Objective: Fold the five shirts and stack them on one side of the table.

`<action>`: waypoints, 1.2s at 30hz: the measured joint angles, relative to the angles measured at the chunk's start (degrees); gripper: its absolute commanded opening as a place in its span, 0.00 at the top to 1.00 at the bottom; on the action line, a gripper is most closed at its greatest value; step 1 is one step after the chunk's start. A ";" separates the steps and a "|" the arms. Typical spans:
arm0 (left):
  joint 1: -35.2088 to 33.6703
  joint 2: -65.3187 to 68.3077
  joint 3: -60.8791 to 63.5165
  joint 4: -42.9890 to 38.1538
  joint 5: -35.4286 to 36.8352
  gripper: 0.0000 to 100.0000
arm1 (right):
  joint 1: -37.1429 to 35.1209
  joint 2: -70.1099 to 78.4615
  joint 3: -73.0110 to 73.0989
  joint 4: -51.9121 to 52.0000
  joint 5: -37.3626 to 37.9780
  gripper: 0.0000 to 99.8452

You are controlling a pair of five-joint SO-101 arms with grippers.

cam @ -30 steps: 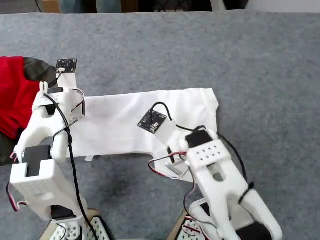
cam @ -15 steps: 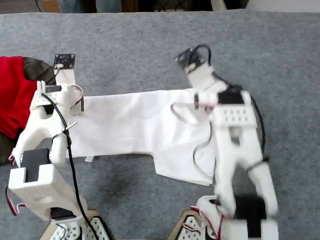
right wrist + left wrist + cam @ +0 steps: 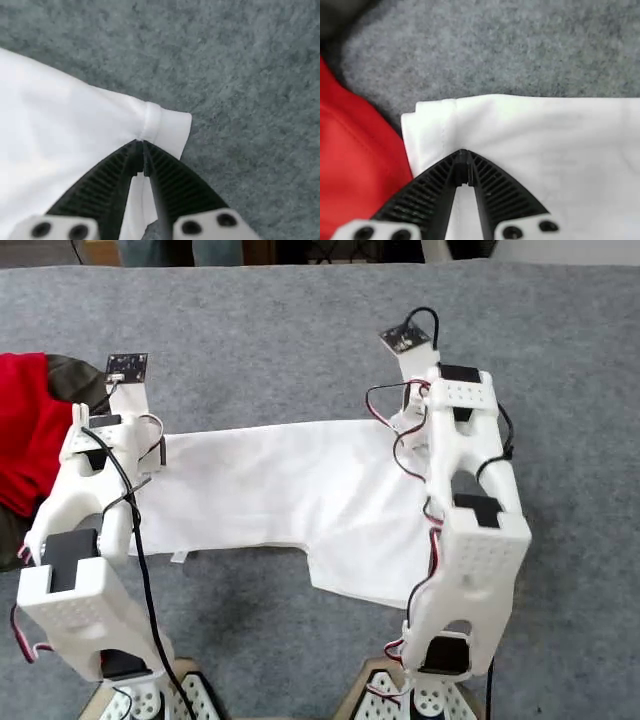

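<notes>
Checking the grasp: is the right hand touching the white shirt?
Touching. The right wrist view shows the right hand resting shut and empty on the white shirt at its corner.

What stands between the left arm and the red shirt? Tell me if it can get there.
Probably yes, once freed. The red shirt lies right beside the left gripper with nothing between, but its fingers are shut on a corner of the white shirt.

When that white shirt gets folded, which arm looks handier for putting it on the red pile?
Left, probably. The left gripper sits at the white shirt's corner right beside the red pile; the right gripper is at the opposite corner, away from it.
</notes>
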 measured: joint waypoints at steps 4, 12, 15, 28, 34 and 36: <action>-0.53 0.00 0.00 0.00 0.18 0.97 | 0.44 3.16 -6.07 4.31 0.00 0.99; -1.49 -4.31 -2.37 6.07 0.18 0.97 | 0.88 4.04 -16.62 14.68 0.18 0.99; -1.76 -8.79 -3.60 7.65 0.18 0.97 | 0.79 4.04 -22.51 19.08 0.18 0.99; -2.20 5.10 -7.65 0.26 0.09 0.97 | 0.70 14.68 -25.58 13.36 -0.35 0.99; -2.99 7.74 -10.20 -0.09 0.44 0.97 | 1.41 16.18 -27.69 14.24 -2.90 0.99; -2.99 7.47 -10.20 -0.09 0.44 0.97 | 1.49 16.26 -29.19 16.18 -2.90 0.99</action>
